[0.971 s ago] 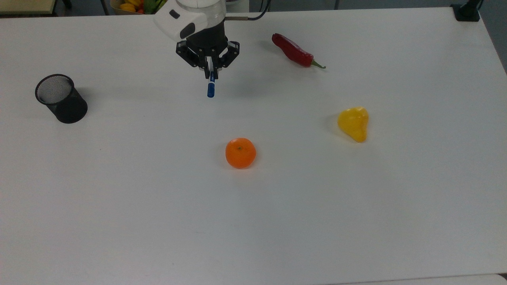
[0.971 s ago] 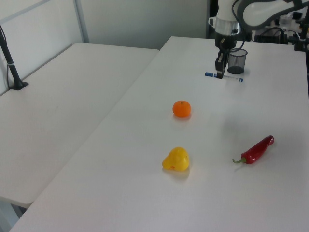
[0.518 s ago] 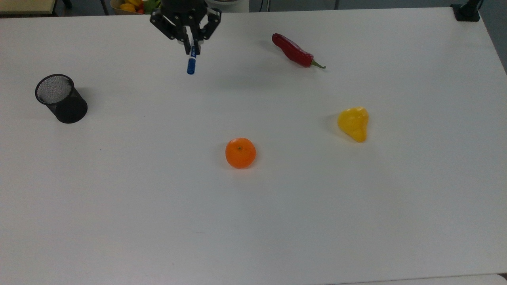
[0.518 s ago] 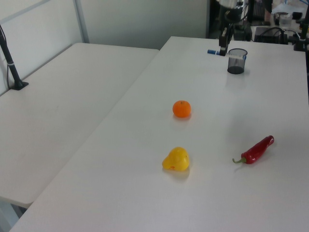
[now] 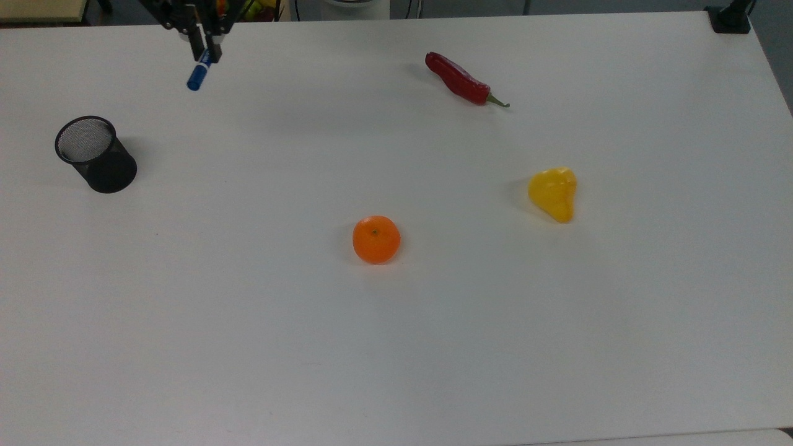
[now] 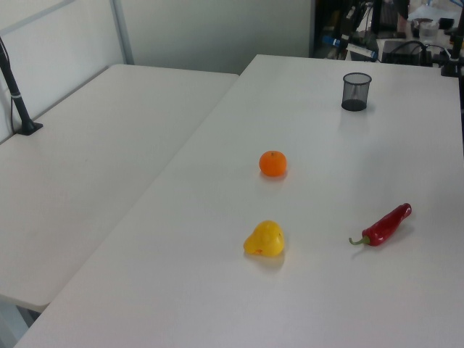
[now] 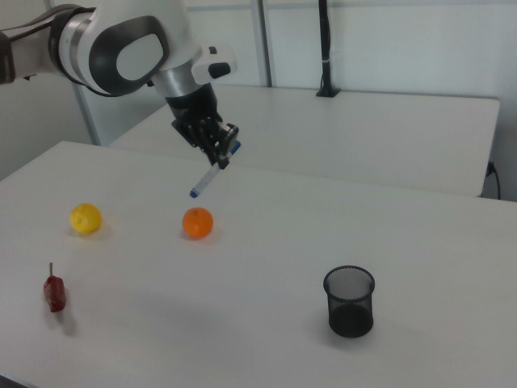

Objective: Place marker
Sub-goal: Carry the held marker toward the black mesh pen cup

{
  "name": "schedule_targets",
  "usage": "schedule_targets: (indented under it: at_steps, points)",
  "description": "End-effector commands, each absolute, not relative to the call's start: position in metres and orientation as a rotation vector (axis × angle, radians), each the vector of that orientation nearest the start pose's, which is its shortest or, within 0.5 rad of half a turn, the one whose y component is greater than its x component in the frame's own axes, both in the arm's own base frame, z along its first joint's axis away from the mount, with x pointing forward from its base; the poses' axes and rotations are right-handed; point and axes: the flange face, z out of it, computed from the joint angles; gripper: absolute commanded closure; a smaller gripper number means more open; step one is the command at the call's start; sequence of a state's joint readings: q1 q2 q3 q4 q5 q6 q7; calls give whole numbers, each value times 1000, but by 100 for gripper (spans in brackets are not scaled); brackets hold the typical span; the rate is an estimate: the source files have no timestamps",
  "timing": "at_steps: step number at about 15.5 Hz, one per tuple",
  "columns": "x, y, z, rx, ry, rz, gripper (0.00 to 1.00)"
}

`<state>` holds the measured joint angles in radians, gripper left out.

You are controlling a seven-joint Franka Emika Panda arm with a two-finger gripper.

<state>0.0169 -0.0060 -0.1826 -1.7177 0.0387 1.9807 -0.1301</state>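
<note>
The marker (image 7: 212, 172) is pinched between the fingers of the gripper (image 7: 220, 157) and held tilted in the air above the table (image 7: 266, 267) (blue cap (image 5: 196, 78) lowest in the top view). The mesh cup (image 7: 349, 301) stands well apart, the orange (image 7: 197, 223) lower down.

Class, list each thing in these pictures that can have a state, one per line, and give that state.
gripper: shut on the marker, raised above the table.
marker: held in the air, tilted, one end hanging down.
mesh cup: upright, mouth open, nothing seen inside.
orange: resting on the table.
red chili: lying flat.
yellow pepper: lying on its side.
</note>
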Motion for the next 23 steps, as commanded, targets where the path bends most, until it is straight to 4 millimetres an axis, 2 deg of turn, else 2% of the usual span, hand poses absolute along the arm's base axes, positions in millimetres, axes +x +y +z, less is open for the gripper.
schedule_targets:
  at_steps: [1, 5, 10, 16, 18, 23]
  points:
    - [573, -146, 607, -3120, 166, -612, 100]
    - [571, -196, 594, -3148, 270, -857, 100]
    - [559, -240, 568, -3195, 347, -977, 100]
    - [568, -273, 513, -3226, 377, -1138, 100]
    - [571, -275, 493, -3217, 373, -1201, 100]
    - [561, -276, 449, -3195, 364, -1316, 100]
